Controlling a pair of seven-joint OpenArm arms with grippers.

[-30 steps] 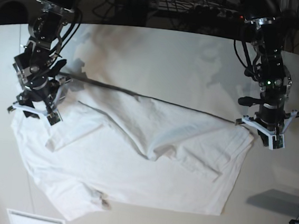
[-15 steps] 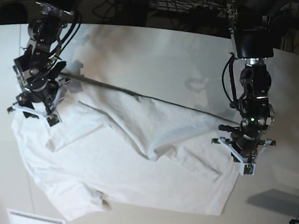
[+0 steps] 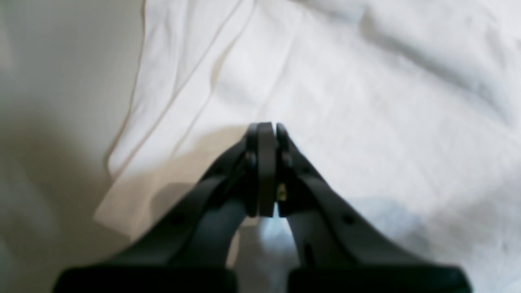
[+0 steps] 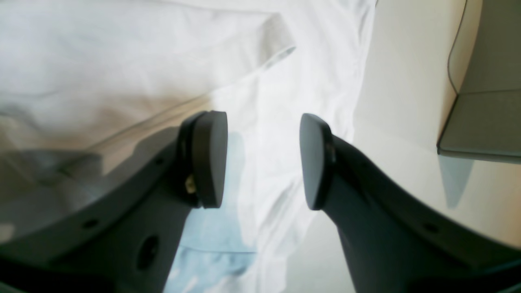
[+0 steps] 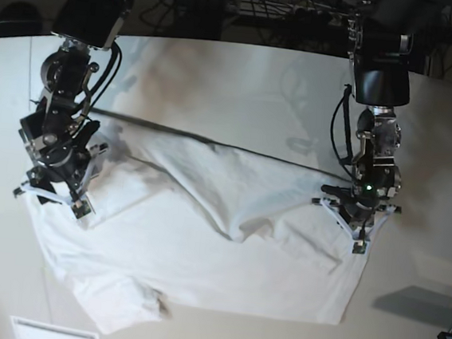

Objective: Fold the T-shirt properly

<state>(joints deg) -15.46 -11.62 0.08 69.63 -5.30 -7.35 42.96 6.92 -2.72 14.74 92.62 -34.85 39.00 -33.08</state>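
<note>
Here we see the T-shirt (image 5: 202, 247) spread wide over the pale table (image 5: 242, 83), wrinkled, with a deep fold running down toward its middle and one sleeve bunched at its lower corner on the base view's left. We take the shirt as our landmark. The left gripper (image 5: 356, 220) stands over the shirt's edge on the base view's right, pointing down at the cloth. In the left wrist view we find the left gripper's (image 3: 265, 134) fingers pressed flat together, with no gap at the tips; whether any fabric is caught between them we cannot tell, since the shirt (image 3: 366, 122) lies just beneath and the picture is soft. A layered, hemmed edge of the shirt runs past the tips on that view's left, with bare table (image 3: 49, 122) beyond it.

The right gripper (image 5: 52, 189) sits over the shirt's opposite edge, on the base view's left. In the right wrist view we see the right gripper (image 4: 262, 160) with its fingers spread well apart, grasping nothing, and white cloth (image 4: 264, 101) showing in the gap between the pads. A folded flap of the shirt lies up and to that view's left of the pads, and bare table (image 4: 399, 81) lies past the shirt's edge.
</note>
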